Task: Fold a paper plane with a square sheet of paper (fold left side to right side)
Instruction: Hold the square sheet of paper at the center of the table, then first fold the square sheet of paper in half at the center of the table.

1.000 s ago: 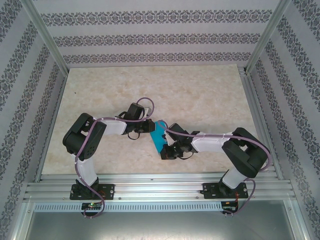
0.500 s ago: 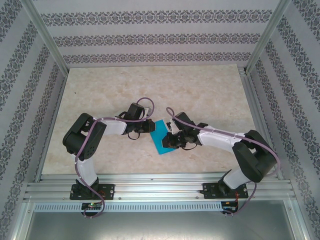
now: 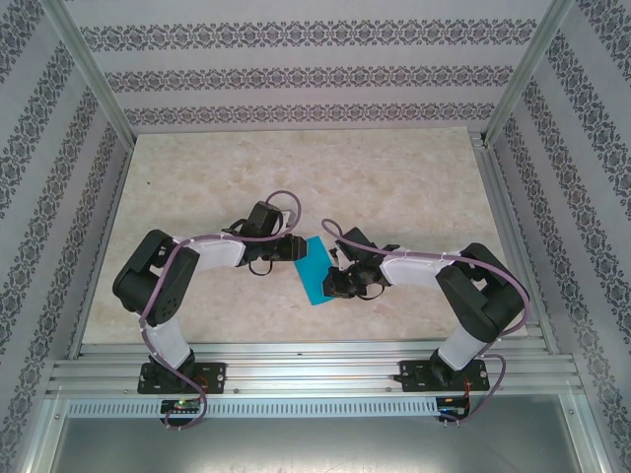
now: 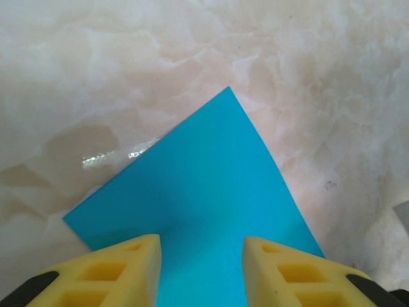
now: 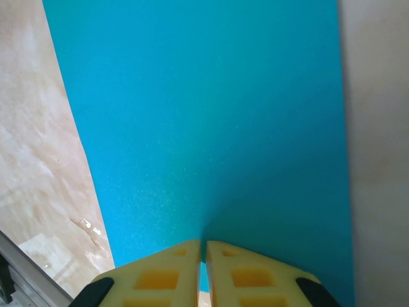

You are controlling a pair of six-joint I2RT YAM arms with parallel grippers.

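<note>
So, the square sheet of paper (image 3: 314, 268) is lying in the middle of the bench (image 3: 414, 187), right between the two arms. It's looking more like a narrow blue panel than a square (I'm guessing it's already doubled over, though I can't make out a layered edge for sure). A second ago it was showing as a skinnier, steeper sliver caught between both hands; now it's spreading out flatter on the bench.

The big change is that the left hand (image 4: 201, 246) is letting go. It was clamped nearly shut a moment back. Now its yellow fingers (image 4: 137, 259) are standing clearly apart, and the paper's near edge is lying under the gap instead of being squeezed. The right hand (image 5: 204, 246) is doing the opposite job. Its two fingers are pressing almost together with only a thin line of blue between them, so it's pressing on the flat sheet or just above it. It's also sitting a bit farther up the bench than it was a second ago.

What I'm taking from that: the left-to-right fold is probably wrapping up, with the left side giving up control and the right side staying over the paper for whatever crease is coming next.

Counting it all up, I'm getting one blue sheet, two arms, two hands with two yellow fingers each, and one bench.
</note>
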